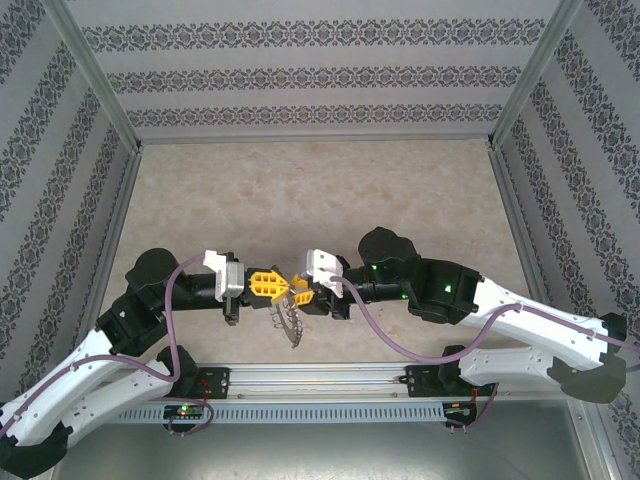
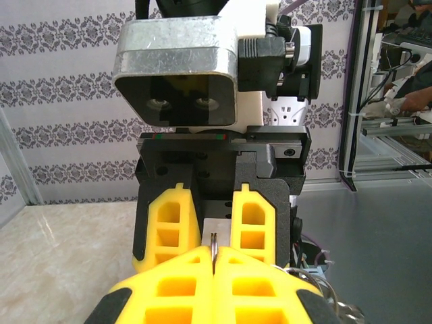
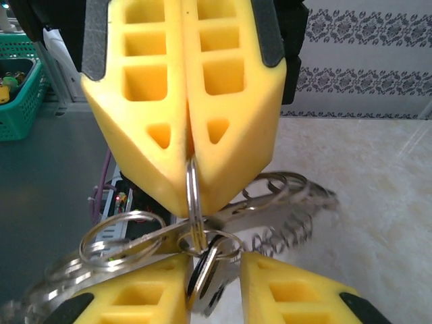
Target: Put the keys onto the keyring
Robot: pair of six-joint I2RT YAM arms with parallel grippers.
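My left gripper (image 1: 283, 288) is shut on one thin wire loop (image 2: 212, 246) of the keyring (image 1: 290, 325), which hangs tilted below both grippers, above the table's near part. In the right wrist view the flat grey keyring (image 3: 270, 219) spreads behind the left gripper (image 3: 189, 182), its rim loops fanned out. The tiny key (image 3: 206, 280), black head and short metal blade, dangles from a small loop and sits between my right gripper's (image 3: 212, 297) parted fingers, close to the left-hand one. From the left wrist, the right gripper (image 2: 210, 223) faces me with its fingers apart.
The beige marbled tabletop (image 1: 320, 200) lies inside patterned walls with metal corner posts. A metal rail (image 1: 320, 380) runs along the near edge between the arm bases. A green basket (image 3: 13, 94) stands off the table behind the left arm.
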